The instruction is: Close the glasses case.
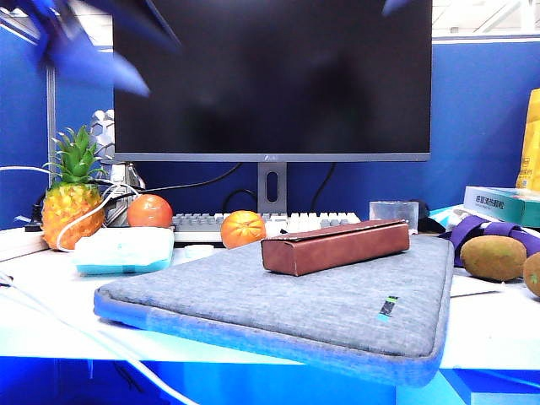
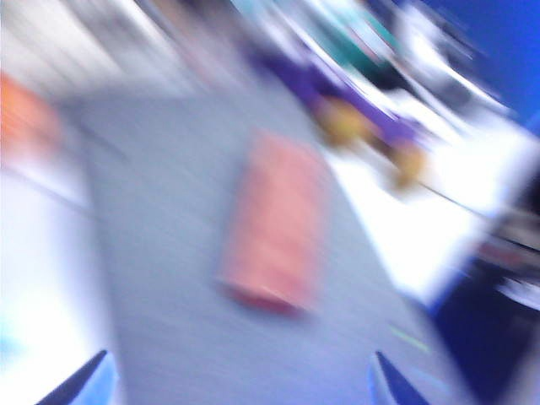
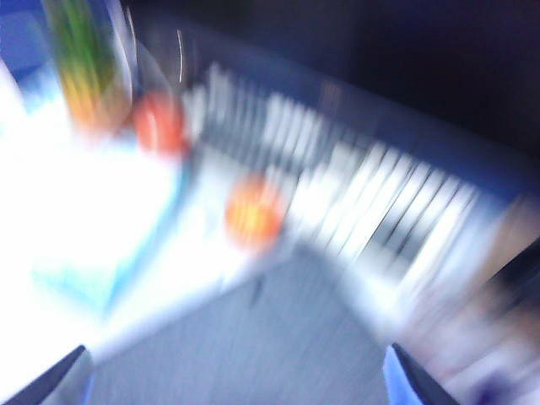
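Closed and lying flat: the reddish-brown glasses case [image 1: 336, 245], flap down, resting lengthwise on a grey fabric laptop sleeve [image 1: 278, 299] near the middle of the white tabletop [image 1: 51, 316]. Nothing touching the case.

High above, at the upper left of the exterior view, a blurred blue shape of the left arm [image 1: 80, 46], well clear of the sleeve. In the left wrist view, blurred throughout, the left tool [image 2: 236, 384] seen only as two blue fingertips [image 2: 84, 381] standing wide apart with nothing between them, the case [image 2: 274, 224] below as a reddish smear on the grey sleeve [image 2: 169, 278].

At the top right of the exterior view, only a small blue sliver of the right arm [image 1: 396, 7]. In the right wrist view, equally blurred, the right tool [image 3: 236, 380] spread fully open and empty, two blue fingertips [image 3: 405, 375] at the frame's edge, over the sleeve's corner [image 3: 253, 354], a keyboard [image 3: 354, 202] and two oranges [image 3: 253, 215].

Behind the sleeve: a dark monitor [image 1: 270, 76], white keyboard [image 1: 253, 224], an orange [image 1: 243, 229] and another [image 1: 149, 211], a pineapple [image 1: 72, 198] at far left, a pale blue packet [image 1: 122, 251] beside it. At right, kiwis [image 1: 494, 257] and a teal box [image 1: 502, 202].
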Motion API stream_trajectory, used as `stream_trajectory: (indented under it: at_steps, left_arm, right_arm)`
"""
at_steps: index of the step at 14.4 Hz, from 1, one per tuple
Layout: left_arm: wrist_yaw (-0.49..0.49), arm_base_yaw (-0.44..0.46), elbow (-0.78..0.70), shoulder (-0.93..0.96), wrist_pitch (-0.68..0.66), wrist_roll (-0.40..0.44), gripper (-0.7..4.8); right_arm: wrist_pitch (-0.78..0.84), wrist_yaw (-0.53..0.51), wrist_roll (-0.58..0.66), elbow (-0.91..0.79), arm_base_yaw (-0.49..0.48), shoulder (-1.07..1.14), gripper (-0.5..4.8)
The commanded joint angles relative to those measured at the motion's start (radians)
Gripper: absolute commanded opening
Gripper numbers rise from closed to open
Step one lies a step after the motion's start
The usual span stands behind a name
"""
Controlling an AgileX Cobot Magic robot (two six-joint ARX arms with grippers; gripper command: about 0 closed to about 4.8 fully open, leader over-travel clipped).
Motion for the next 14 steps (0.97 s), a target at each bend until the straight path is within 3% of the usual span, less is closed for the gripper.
stream_trajectory:
  at_steps: [1, 3, 4, 5, 6, 8, 11, 14]
  left_arm:
    - [-0.184, 0.001, 0.0, -0.178, 0.009, 0.085, 3.98]
    - [-0.282, 0.001, -0.008, -0.299, -0.003, 0.125, 3.98]
    - [-0.354, 0.001, -0.019, -0.359, -0.014, 0.147, 3.98]
    - [-0.444, 0.002, -0.069, -0.52, -0.051, 0.191, 3.98]
    - [-0.486, 0.001, -0.1, -0.604, -0.062, 0.198, 3.98]
    - [-0.513, 0.001, -0.169, -0.823, -0.087, 0.208, 3.98]
    - [-0.555, 0.001, -0.186, -1.065, -0.23, 0.198, 3.98]
    - [-0.577, 0.001, -0.193, -1.06, -0.367, 0.143, 3.98]
  right_arm:
    - [0.11, 0.048, -0.006, -0.089, 0.002, -0.189, 4.79]
    - [0.17, 0.073, -0.003, -0.216, 0.039, -0.317, 4.79]
    - [0.201, 0.119, -0.023, -0.292, 0.077, -0.378, 4.79]
    - [0.324, 0.248, -0.077, -0.472, 0.162, -0.537, 4.79]
    - [0.408, 0.272, -0.082, -0.568, 0.203, -0.625, 4.79]
    - [0.535, 0.274, -0.094, -0.746, 0.257, -0.781, 4.79]
    - [0.554, 0.256, -0.029, -0.949, 0.282, -0.962, 4.79]
    - [0.561, 0.271, 0.076, -1.118, 0.286, -1.086, 4.79]
